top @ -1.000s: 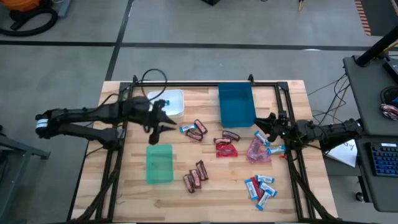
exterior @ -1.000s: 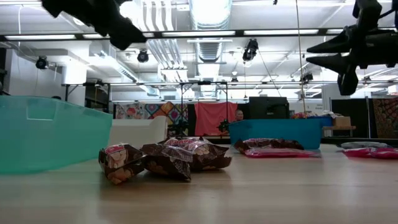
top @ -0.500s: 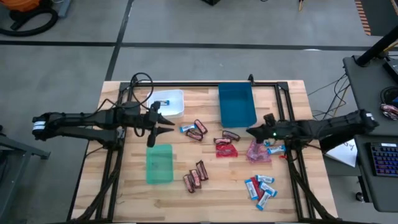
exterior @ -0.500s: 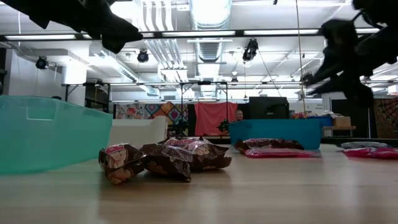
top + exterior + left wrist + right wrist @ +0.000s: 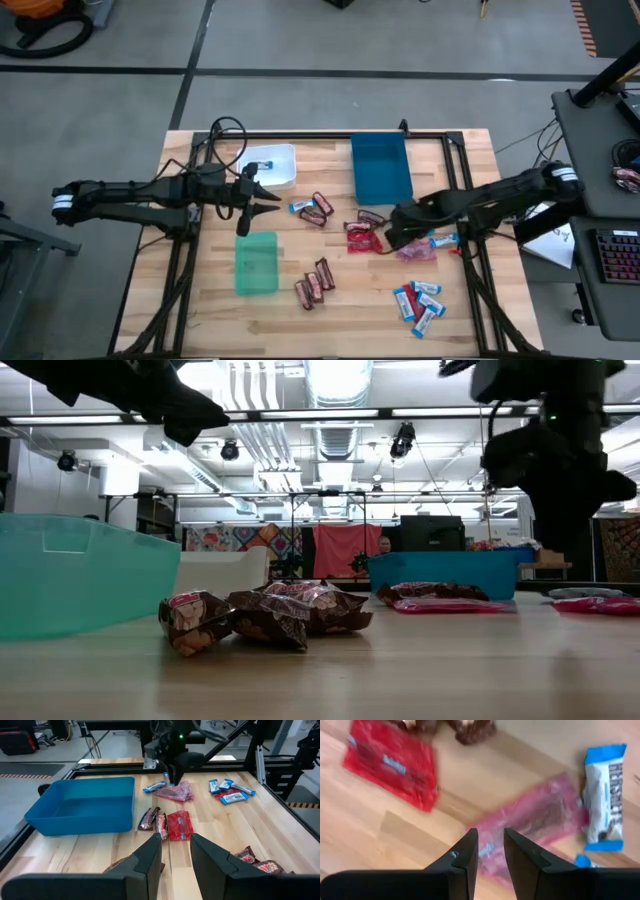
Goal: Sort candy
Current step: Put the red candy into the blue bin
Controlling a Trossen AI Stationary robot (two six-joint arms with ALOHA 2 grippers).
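Observation:
Candy is scattered on the wooden table. Blue-and-white bars lie by the near right edge, one more mid-table and one in the white bin. Maroon bars lie near the green bin, others farther back. A red packet and a pink crinkly packet lie flat. My right gripper, open by a narrow gap, points down over the pink packet. My left gripper waits open between the white and green bins, holding nothing.
The white bin stands at the far left, the blue bin at the far middle and the green bin near left. A black frame borders the table. Bare wood shows along the near edge.
My right arm has reached toward the table's left and tipped its gripper down over the pink packet. My left gripper has turned a little in place, then kept still. No candy has moved.

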